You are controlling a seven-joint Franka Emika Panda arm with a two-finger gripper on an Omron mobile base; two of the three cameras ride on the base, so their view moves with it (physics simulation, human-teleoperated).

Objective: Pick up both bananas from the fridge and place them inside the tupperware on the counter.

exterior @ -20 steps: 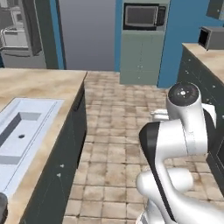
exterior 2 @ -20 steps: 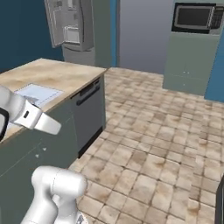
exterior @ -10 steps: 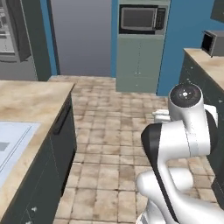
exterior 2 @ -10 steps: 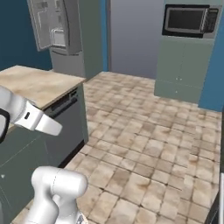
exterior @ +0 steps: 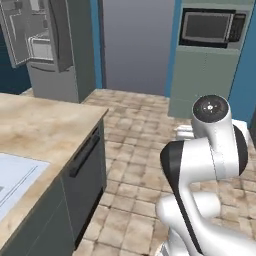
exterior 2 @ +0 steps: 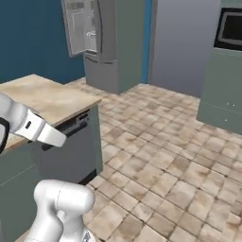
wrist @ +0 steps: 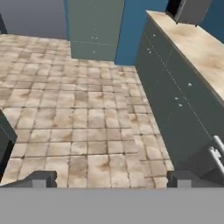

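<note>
The fridge [exterior: 67, 55] stands at the far end of the room, a tall grey cabinet with its door [exterior: 31, 31] swung open; it also rises at the back in the right base view [exterior 2: 113, 42]. Its inside is too far off to make out, so the bananas are hidden. The beige counter [exterior: 45, 125] runs along the left, also seen from the right side [exterior 2: 42, 97]. The tupperware is out of view. My gripper [wrist: 111, 179] is open over the tiled floor, its fingertips [wrist: 40, 178] wide apart with nothing between them.
A pale inset sink [exterior: 15, 175] lies in the near counter, with a dark dishwasher front [exterior: 85, 167] below. A teal cabinet holds a microwave [exterior: 207, 27]. In the hand view a second counter [wrist: 201, 43] on dark cabinets [wrist: 175, 96] runs along the right. Tiled floor [exterior 2: 156, 156] lies open between.
The whole picture has shifted: the base has driven along the counter and turned, so the fridge is larger and less of the sink shows. The arm's pose looks the same.
</note>
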